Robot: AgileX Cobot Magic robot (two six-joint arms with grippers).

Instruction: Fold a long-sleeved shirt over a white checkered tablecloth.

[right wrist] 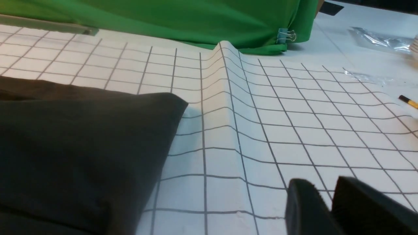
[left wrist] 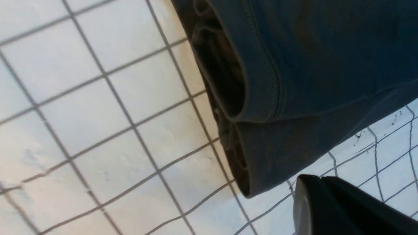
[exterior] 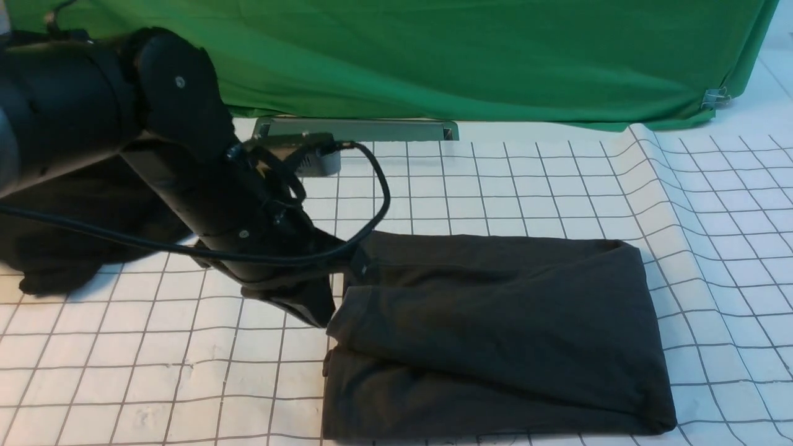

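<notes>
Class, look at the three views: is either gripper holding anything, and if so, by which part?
Neither. The left gripper is shut beside the long-sleeved shirt, clear of its folded hem edge. The right gripper hovers over bare white checkered tablecloth, empty.

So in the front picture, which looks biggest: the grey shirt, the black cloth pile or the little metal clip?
1. Grey shirt
2. Black cloth pile, though the arm hides part of it
3. Metal clip, tiny and farther away

Bright, even light with soft shadows; the long-sleeved shirt [exterior: 495, 334] reads dim, and wrist close-ups blur slightly.
</notes>
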